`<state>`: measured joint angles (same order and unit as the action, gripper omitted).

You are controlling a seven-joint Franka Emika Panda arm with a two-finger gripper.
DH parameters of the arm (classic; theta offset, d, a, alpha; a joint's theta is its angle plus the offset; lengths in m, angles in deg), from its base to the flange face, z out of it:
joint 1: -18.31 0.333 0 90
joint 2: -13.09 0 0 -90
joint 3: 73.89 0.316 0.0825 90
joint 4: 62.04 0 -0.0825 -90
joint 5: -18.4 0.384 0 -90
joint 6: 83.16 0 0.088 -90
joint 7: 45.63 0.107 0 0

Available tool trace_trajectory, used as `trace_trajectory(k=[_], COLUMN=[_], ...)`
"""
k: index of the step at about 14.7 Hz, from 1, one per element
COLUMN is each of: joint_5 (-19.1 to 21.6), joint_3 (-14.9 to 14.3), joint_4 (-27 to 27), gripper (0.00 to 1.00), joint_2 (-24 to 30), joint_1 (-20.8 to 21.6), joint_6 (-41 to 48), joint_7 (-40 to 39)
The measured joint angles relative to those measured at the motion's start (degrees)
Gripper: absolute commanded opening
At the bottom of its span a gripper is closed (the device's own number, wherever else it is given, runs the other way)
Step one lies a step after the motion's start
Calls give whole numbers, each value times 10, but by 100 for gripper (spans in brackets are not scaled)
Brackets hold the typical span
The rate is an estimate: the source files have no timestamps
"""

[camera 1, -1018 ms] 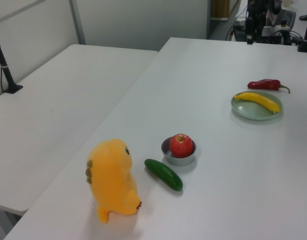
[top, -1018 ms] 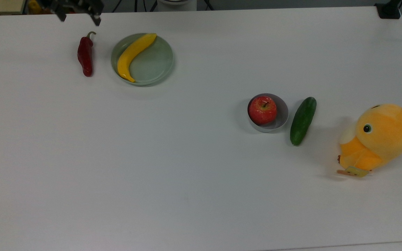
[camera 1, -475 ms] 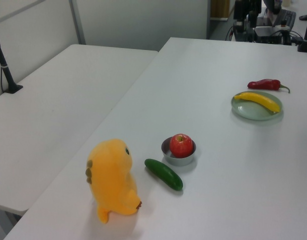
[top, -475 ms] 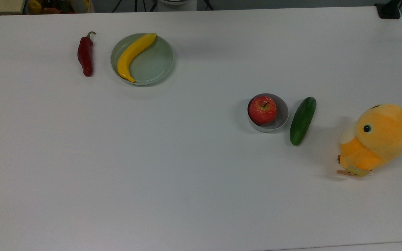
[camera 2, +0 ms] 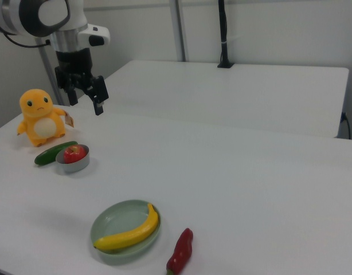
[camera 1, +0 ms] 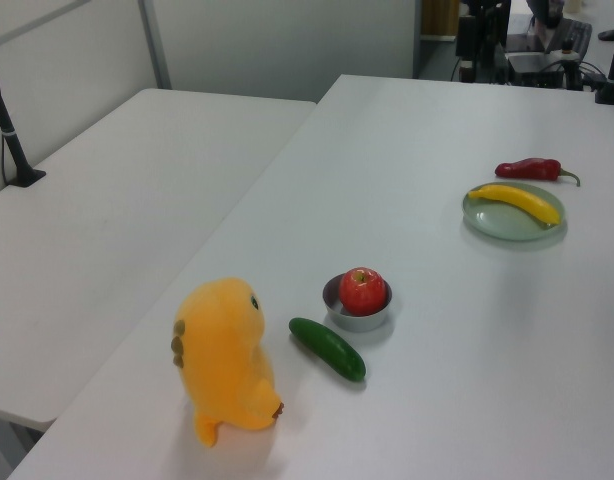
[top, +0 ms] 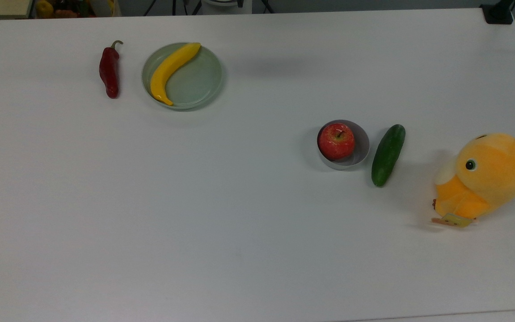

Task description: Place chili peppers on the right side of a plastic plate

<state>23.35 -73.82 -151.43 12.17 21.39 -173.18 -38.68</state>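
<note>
Chili pepper (top: 108, 70) lies flat on the table (top: 239, 201), just beside the plastic plate (top: 199, 85) on the top view's left, not touching; banana (top: 170, 71) sits in the plate. Gripper (camera 2: 84, 98) hangs in the air well apart from the plate, fingers spread, empty.

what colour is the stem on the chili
Green, curved, on a dark red chili; the top view shows it best.

You've got a banana (top: 170, 71), red apple (top: 336, 141) in grey bowl (top: 361, 152), cucumber (top: 388, 154) just beside bowl, orange plush toy (top: 485, 176) nr cucumber, white table (top: 239, 223).
</note>
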Motion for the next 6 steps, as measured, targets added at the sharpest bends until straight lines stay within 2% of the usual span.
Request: trace_trajectory(k=[3, 6], joint_5=[-23, -42], joint_3=[-3, -7], joint_4=[-13, -29], gripper=[100, 100], joint_2=[1, 1], joint_1=[0, -1], joint_6=[-77, -97], joint_7=[-22, -28])
